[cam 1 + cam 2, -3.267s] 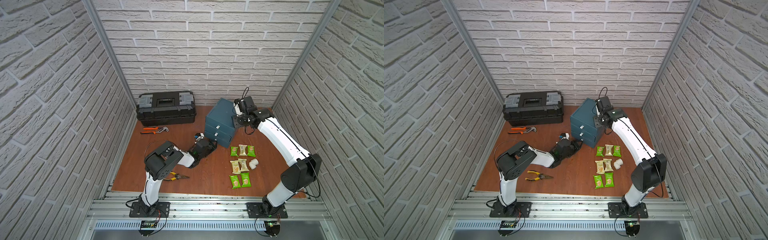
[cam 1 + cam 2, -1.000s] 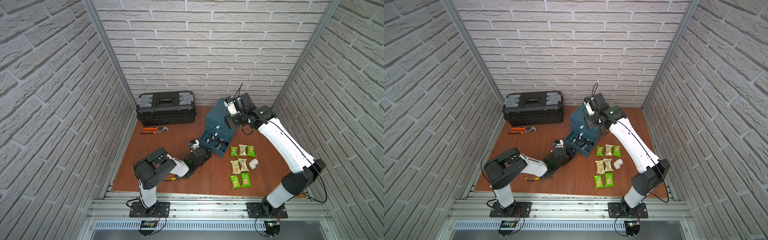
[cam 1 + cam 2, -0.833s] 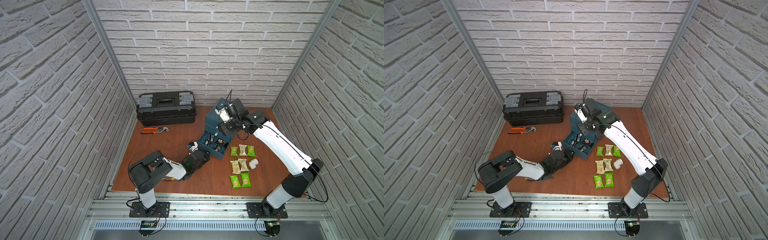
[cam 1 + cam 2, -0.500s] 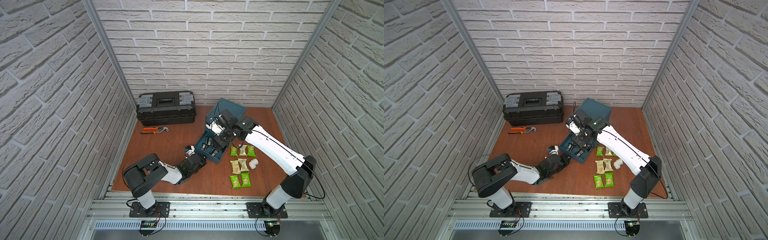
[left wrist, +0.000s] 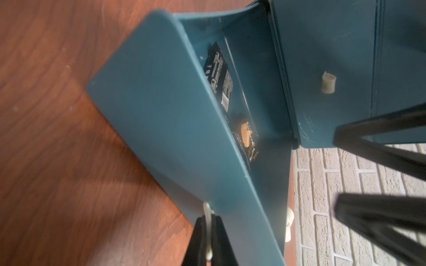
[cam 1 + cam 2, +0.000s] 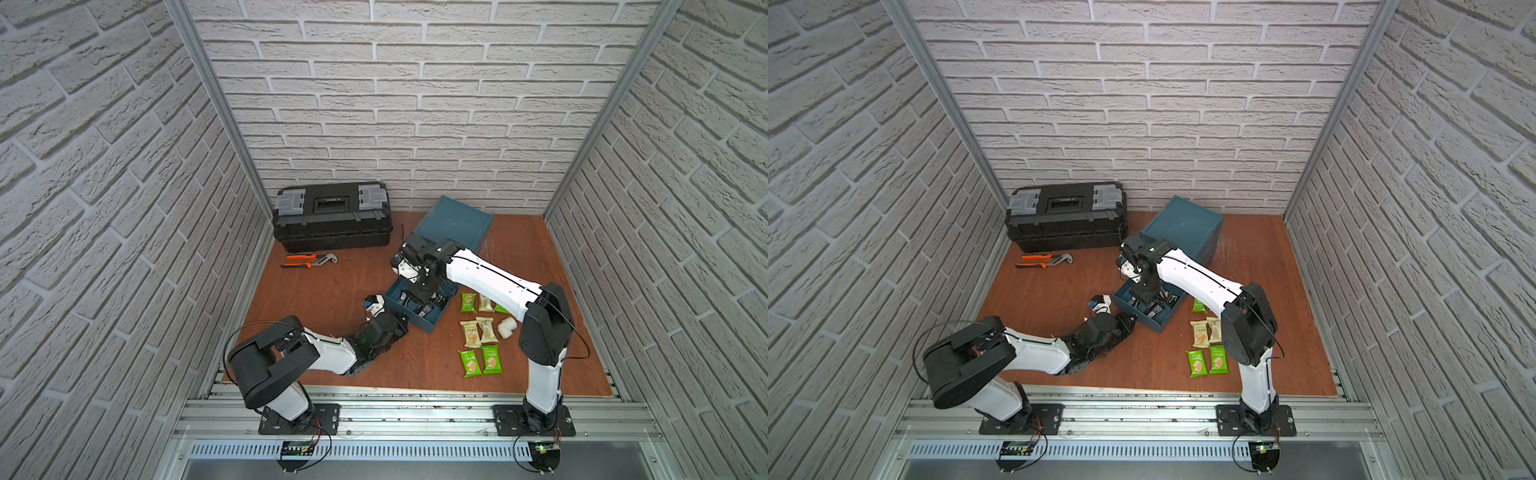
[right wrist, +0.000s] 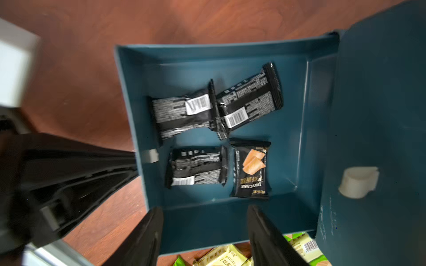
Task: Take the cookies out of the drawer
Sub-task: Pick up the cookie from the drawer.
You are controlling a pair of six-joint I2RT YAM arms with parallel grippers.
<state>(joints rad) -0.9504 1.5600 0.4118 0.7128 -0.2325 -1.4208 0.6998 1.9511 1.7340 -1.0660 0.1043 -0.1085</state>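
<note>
left gripper (image 5: 208, 221): clenched on the pale drawer knob (image 7: 149, 156), low over the table (image 6: 332, 291), at the drawer's 7 o'clock in both top views.
right gripper (image 7: 205, 210): released, jaws apart with nothing between them, hanging over the drawer and pointing down into it.
drawer (image 7: 288, 103): pulled out near the table's middle, with the blue cabinet (image 6: 453, 226) at its 1 o'clock.
cookies in the drawer (image 7: 250, 169): four black packets lying flat on its floor. One is picture side up and three are label side up, two of them touching at their ends.
cookies on the table (image 6: 471, 334): green and cream packets in rows at the drawer's 4 o'clock.
pipe elbow (image 6: 507, 327): white, just beside the cream packets, at their 3 o'clock.
toolbox (image 6: 332, 216): black, at the table's 11 o'clock, against the back wall.
pliers (image 6: 309, 260): orange-handled, at the toolbox's 6 o'clock.
</note>
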